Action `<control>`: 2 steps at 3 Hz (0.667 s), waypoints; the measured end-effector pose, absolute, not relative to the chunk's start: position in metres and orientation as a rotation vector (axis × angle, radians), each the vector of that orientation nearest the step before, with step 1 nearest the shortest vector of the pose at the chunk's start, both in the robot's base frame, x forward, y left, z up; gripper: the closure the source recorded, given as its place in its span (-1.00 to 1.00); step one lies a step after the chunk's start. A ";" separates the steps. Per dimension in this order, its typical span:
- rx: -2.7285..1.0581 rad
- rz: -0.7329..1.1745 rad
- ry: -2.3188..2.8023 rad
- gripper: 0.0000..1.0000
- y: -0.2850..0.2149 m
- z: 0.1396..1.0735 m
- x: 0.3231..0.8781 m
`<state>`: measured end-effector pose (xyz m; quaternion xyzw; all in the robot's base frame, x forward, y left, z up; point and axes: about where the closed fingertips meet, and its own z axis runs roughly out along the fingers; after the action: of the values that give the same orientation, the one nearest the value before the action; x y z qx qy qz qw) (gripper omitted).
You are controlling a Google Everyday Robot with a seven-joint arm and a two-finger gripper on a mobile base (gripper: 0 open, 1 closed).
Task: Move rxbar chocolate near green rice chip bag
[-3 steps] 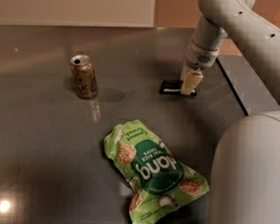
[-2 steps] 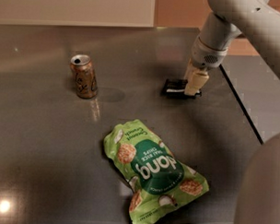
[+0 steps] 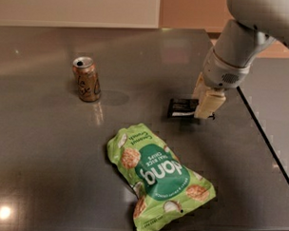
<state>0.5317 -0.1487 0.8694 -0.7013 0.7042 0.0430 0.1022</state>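
The rxbar chocolate (image 3: 181,107) is a small flat black wrapper, lying level just above or on the dark table right of centre. My gripper (image 3: 203,101) comes down from the upper right, and its cream fingers (image 3: 207,103) are closed on the bar's right end, hiding that end. The green rice chip bag (image 3: 157,178) lies crinkled at the front centre of the table, below and a little left of the bar, with a gap of bare table between them.
A brown-orange drink can (image 3: 87,79) stands upright at the left middle. The dark table (image 3: 48,147) has a seam and edge running diagonally at the right (image 3: 265,138). My arm's pale casing (image 3: 237,49) fills the upper right.
My gripper has moved toward the front of the table with the rxbar in it, closer to the green bag. The arm's elbow has left the lower right corner of the view.
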 end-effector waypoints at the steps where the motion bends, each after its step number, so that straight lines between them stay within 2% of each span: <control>1: -2.113 0.138 2.060 1.00 -0.144 0.872 0.491; 2: -2.138 0.159 2.055 0.65 -0.142 0.875 0.466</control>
<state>0.4660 -0.1424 0.8748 -0.7172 0.6895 0.0534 0.0861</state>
